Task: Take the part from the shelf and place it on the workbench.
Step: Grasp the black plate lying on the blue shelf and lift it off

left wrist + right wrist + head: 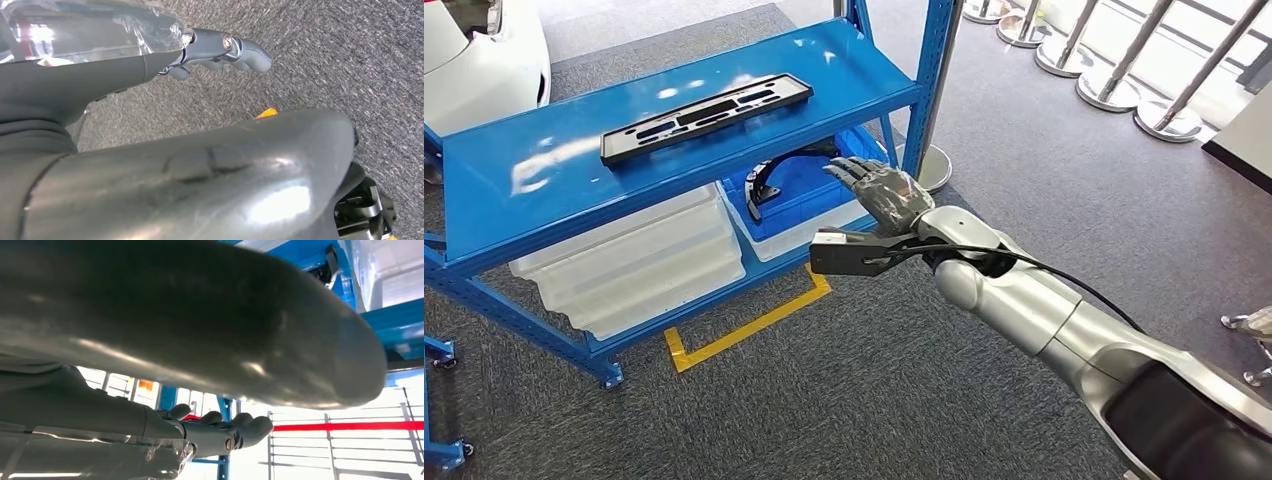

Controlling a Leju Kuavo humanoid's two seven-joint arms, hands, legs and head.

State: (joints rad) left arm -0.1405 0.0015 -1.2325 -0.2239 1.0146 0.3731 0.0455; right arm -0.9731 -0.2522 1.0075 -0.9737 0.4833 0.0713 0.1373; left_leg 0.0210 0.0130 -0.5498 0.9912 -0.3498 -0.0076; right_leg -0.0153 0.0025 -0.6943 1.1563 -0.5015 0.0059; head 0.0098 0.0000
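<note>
A flat black frame-shaped part (707, 117) lies on the top board of the blue shelf (524, 185). A second, curved black part (767, 180) sits in a blue bin (814, 205) on the lower level. My right hand (882, 192) reaches out in front of the shelf's right end, just beside that bin, fingers spread and holding nothing. In the right wrist view its dark fingers (220, 430) stretch out below the blue shelf frame (395, 325). My left hand (165, 165) hangs over the grey carpet, its fingers (225, 47) extended and holding nothing.
Translucent white bins (639, 262) fill the lower shelf to the left of the blue bin. Yellow tape (746, 330) marks the carpet at the shelf's foot. A pole base (936, 168) stands by the right upright. Stanchion bases (1104, 88) line the far right, and a white car (484, 50) is at the top left.
</note>
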